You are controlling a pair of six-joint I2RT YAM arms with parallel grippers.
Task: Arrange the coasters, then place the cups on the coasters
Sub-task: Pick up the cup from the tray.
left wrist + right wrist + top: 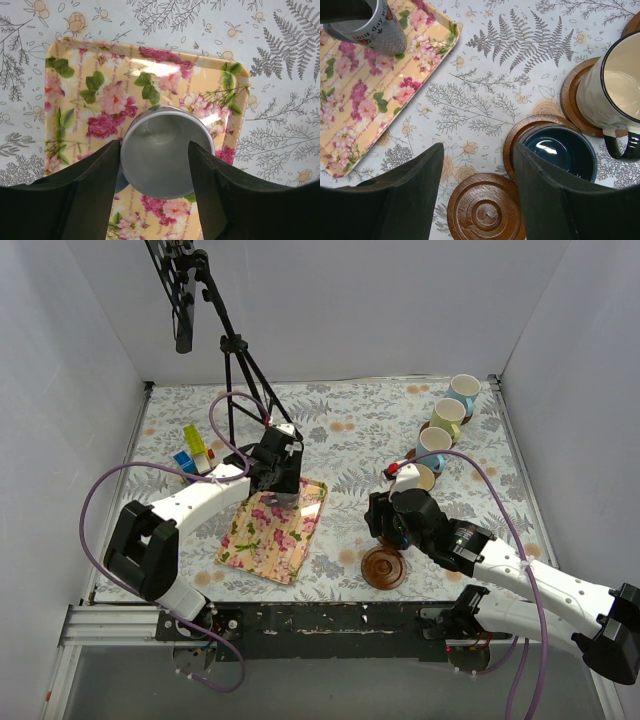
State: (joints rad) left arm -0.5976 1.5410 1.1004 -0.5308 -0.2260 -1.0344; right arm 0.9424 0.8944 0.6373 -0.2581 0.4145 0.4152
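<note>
Left jaws open astride grey cup (165, 155) (on floral mat (75, 90)); right jaws open above a coaster (487, 212).

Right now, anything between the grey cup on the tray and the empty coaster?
Nothing on the cloth between grey cup and empty coaster. The right gripper hangs open near that coaster, though.

The tablecloth (520, 65) is white with grey fern leaves and small orange flowers. The tray (70, 100) is peach-yellow with pink roses and green leaves. The grey mug (382, 35) has dark lettering. The coaster (487, 210) is reddish-brown wood with rings.
</note>
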